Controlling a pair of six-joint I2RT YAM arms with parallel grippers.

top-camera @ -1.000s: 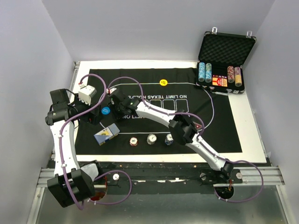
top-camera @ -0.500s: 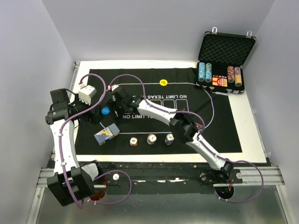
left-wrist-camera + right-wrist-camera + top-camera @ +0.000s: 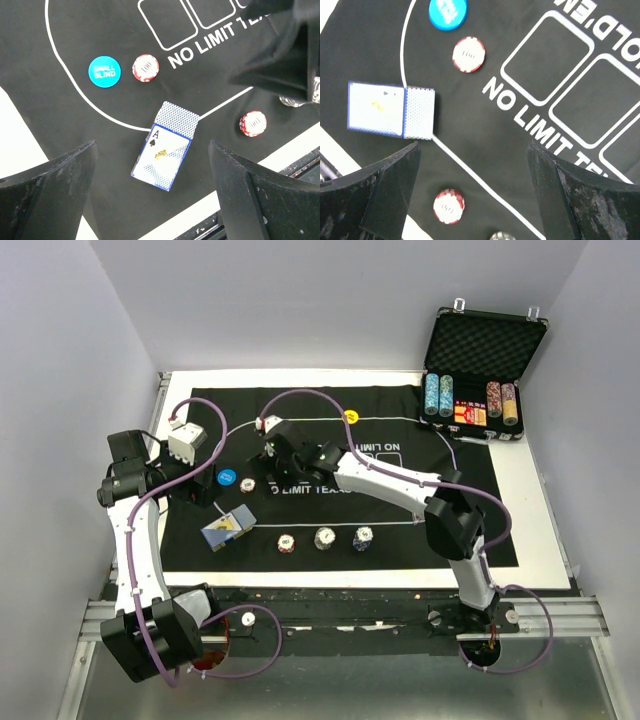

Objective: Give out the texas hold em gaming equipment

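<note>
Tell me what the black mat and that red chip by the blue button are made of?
The black mat looks like felt or cloth: dull, no shine. The red chip looks like hard plastic or clay, smooth, printed centre; can't tell which.

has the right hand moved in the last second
yes: the right hand pulled back, away from the blue round small-blind disc and toward the yellow round disc

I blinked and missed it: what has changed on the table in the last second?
The right gripper opened, let go of a red chip beside the blue disc, and drew off to the right, its elbow swinging right too. The left gripper, deck box, three chips near the front, yellow disc and case stayed put.
</note>
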